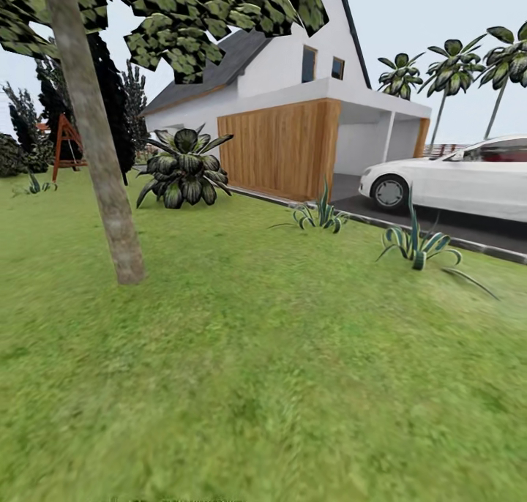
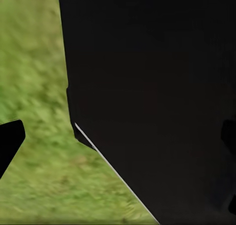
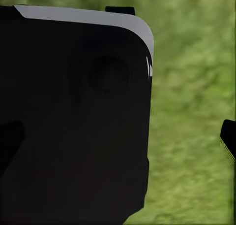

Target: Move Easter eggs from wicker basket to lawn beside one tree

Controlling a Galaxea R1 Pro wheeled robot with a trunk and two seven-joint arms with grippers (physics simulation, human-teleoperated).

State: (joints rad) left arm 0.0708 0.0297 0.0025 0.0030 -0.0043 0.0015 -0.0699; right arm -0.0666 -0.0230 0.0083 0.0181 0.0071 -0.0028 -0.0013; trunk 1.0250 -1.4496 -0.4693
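The lawn (image 1: 278, 385) spreads wide; a white, wood-clad house (image 1: 293, 121) stands behind; the tree (image 1: 95, 143) leans at left; a white car (image 1: 454, 176) is parked right. No writing is readable; whether either gripper is open or closed cannot be told

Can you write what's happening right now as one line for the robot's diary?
phase: driving on lawn | tree ahead-left | house, car beyond | grippers: cannot tell
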